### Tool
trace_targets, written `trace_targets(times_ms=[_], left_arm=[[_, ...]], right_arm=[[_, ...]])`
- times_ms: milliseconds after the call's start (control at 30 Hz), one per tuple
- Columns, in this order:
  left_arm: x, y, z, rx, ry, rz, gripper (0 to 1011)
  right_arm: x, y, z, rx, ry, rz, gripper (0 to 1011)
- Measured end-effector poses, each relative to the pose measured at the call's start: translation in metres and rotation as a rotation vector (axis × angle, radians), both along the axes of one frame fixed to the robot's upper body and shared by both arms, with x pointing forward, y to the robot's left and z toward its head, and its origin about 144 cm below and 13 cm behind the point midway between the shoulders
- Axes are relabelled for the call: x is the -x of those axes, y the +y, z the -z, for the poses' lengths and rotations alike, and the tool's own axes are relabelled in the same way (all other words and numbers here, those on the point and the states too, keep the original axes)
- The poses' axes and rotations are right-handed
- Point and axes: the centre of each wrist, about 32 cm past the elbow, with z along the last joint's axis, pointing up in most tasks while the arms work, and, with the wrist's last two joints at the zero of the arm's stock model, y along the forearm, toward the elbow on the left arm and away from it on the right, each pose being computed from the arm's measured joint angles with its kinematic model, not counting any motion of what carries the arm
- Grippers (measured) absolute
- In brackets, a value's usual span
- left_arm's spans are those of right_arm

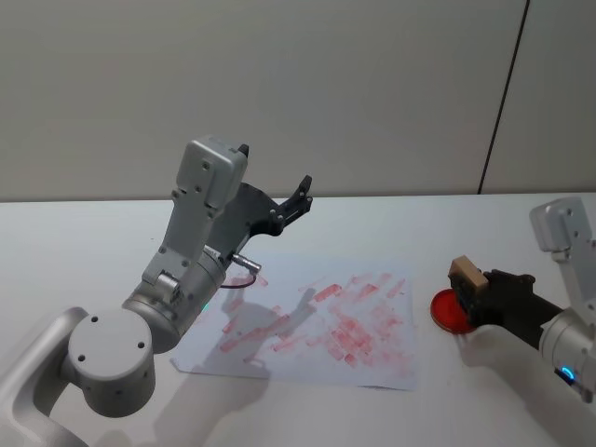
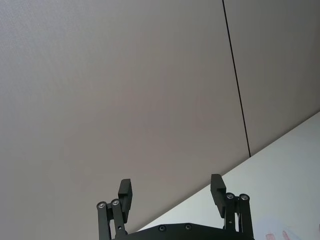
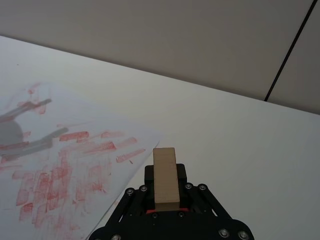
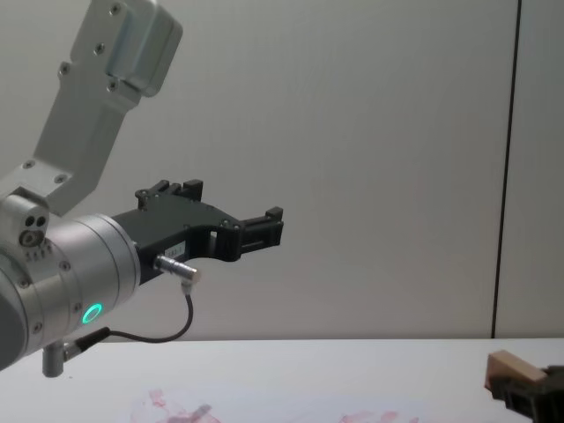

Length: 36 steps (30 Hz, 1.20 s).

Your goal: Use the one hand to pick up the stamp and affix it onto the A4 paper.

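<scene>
Gripping the stamp in the right gripper above the red ink pad, beside the A4 paper; left gripper hanging raised over the paper, fingers apart.

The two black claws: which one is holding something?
The right gripper, low by the red ink pad, clamps the stamp. The left gripper hangs open, raised above the table.

White desk, matte, running back to a grey wall. A4 paper lies flat near its middle, skewed to the desk edge, covered in smudgy red-pink block prints, densest toward the right side. Round red ink pad sits on the desk just beside the paper's right edge, apart from it.
</scene>
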Motion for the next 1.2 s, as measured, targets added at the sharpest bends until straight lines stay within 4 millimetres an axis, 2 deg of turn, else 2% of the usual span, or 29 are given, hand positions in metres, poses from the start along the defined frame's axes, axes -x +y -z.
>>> trace_targets(times_ms=[533, 633, 700, 800, 833, 867, 900, 1000, 1133, 1167, 1200], left_arm=[[0.000, 0.000, 0.000, 0.000, 0.000, 0.000, 1001], [0.000, 0.000, 0.000, 0.000, 0.000, 0.000, 1001], [0.000, 0.000, 0.000, 0.000, 0.000, 0.000, 1001], [0.000, 0.000, 0.000, 0.000, 0.000, 0.000, 1001], [0.000, 0.000, 0.000, 0.000, 0.000, 0.000, 1001], [0.000, 0.000, 0.000, 0.000, 0.000, 0.000, 1001], [0.000, 0.000, 0.000, 0.000, 0.000, 0.000, 1001], [0.000, 0.000, 0.000, 0.000, 0.000, 0.000, 1001], [0.000, 0.000, 0.000, 0.000, 0.000, 0.000, 1001], [0.000, 0.000, 0.000, 0.000, 0.000, 0.000, 1001], [0.000, 0.000, 0.000, 0.000, 0.000, 0.000, 1001]], right_arm=[[-0.010, 0.001, 0.014, 0.054, 0.028, 0.009, 219], [-0.011, 0.001, 0.017, 0.060, 0.031, 0.008, 252], [-0.012, 0.002, 0.017, 0.063, 0.033, 0.007, 305], [-0.013, 0.002, 0.019, 0.067, 0.034, 0.007, 436], [-0.013, 0.002, 0.019, 0.067, 0.034, 0.007, 436], [-0.013, 0.002, 0.019, 0.068, 0.034, 0.007, 497], [-0.013, 0.002, 0.019, 0.069, 0.035, 0.007, 497], [-0.014, 0.003, 0.020, 0.072, 0.036, 0.006, 638], [-0.014, 0.003, 0.021, 0.073, 0.037, 0.006, 708], [-0.014, 0.003, 0.021, 0.074, 0.037, 0.006, 771], [-0.015, 0.003, 0.021, 0.074, 0.037, 0.006, 790]])
